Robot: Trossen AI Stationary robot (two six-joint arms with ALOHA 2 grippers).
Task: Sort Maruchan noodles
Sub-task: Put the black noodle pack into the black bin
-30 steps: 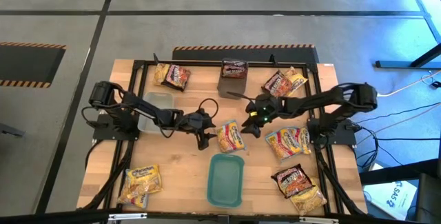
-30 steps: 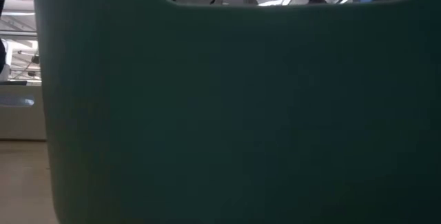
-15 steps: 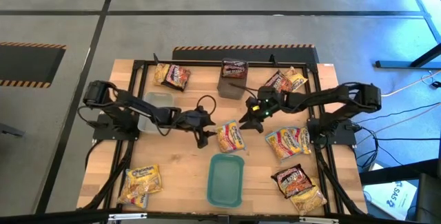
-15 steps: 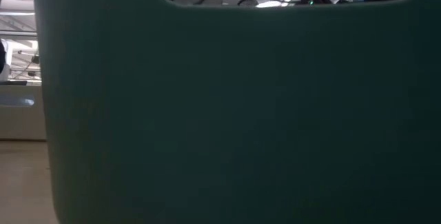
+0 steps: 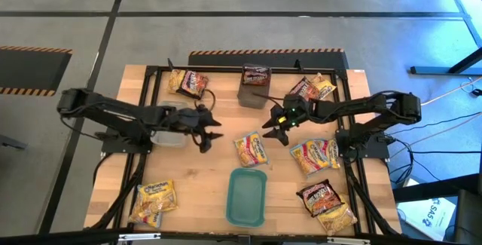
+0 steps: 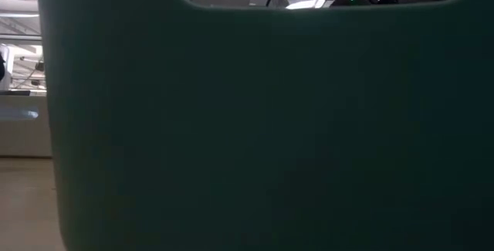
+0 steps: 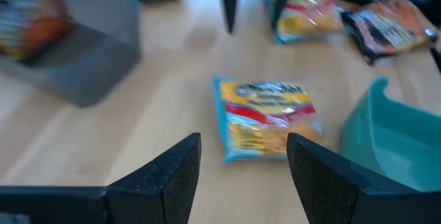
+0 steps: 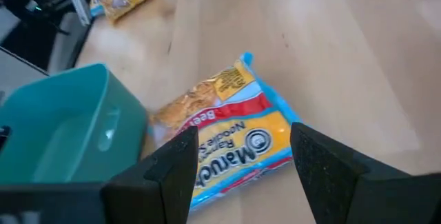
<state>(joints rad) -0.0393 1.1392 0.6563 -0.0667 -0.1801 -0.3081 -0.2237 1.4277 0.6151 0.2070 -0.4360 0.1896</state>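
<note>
Maruchan noodle packet, centre (image 5: 252,149): yellow and red with blue edges, lying flat on the wooden table (image 5: 196,177), just beyond the teal tray (image 5: 246,197) and held by nothing.
Left gripper (image 5: 208,132): fingers spread and empty, hovering over bare wood well to the left of the centre packet, beside the clear tub (image 5: 170,124).
Right gripper (image 5: 276,130): fingers parted and empty, above the table just off the centre packet's far right corner.
Wrist views: both show the centre packet (image 7: 269,118) (image 8: 219,140) lying ahead between the open dark fingers, apart from them, with the teal tray's wall (image 7: 386,138) (image 8: 69,124) next to it.
Grey tub (image 5: 254,88): at the far edge, beyond the centre packet, with a dark brown-red packet (image 5: 256,73) on top.
Far-left packet (image 5: 188,83): beyond the clear tub.
Far-right packets (image 5: 310,89): two overlapping, beyond the right gripper.
Right-side packet (image 5: 315,155): yellow and red, to the right of the centre packet.
Near-right packets (image 5: 325,202): dark one over a yellow one, to the right of the teal tray.
Near-left packets (image 5: 154,200): yellow, to the left of the teal tray.
Low view: filled by the teal tray's wall (image 6: 247,127).
</note>
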